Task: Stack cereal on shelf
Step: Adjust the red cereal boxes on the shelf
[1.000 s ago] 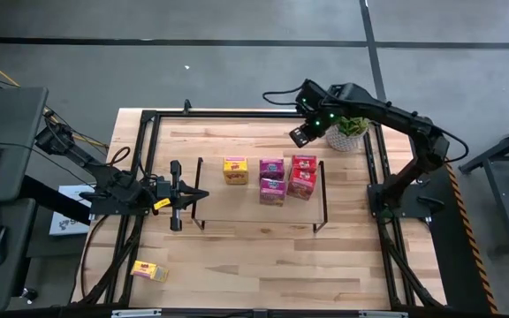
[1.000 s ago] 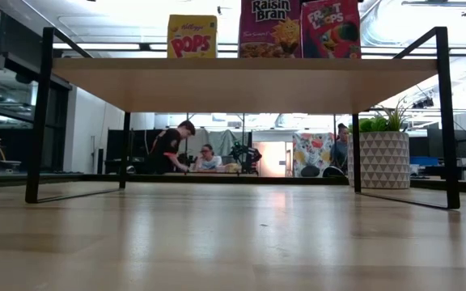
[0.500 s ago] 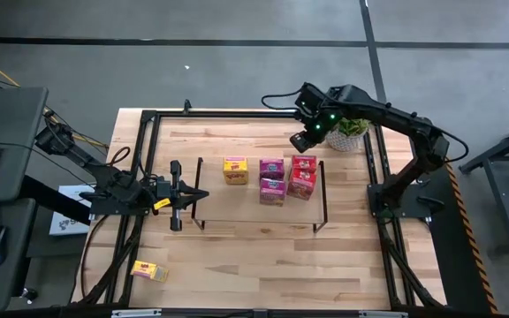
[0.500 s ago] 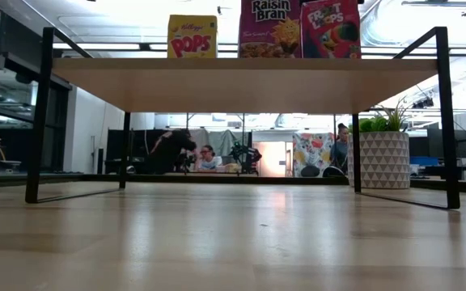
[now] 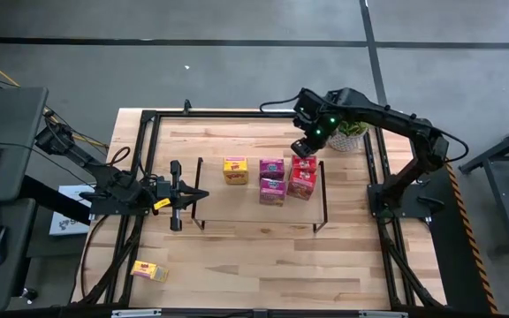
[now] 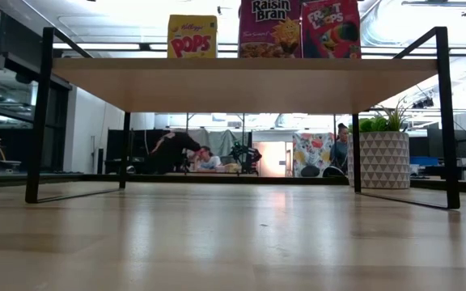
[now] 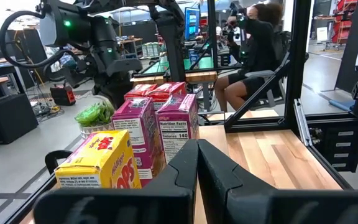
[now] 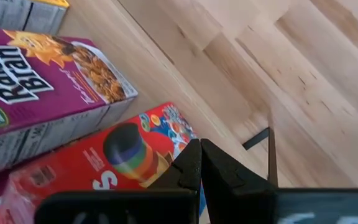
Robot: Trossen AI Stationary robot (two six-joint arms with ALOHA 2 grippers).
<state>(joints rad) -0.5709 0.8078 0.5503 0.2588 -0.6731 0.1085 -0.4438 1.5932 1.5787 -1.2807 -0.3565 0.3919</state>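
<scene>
High view: five cereal boxes stand on the shelf (image 5: 259, 208), and one yellow box (image 5: 149, 271) lies on the surface. The right tool (image 5: 305, 147), clenched and empty, hovers above the red boxes (image 5: 303, 177). The left tool (image 5: 198, 195) is clenched too, and should open before reaching toward the yellow box.
</scene>
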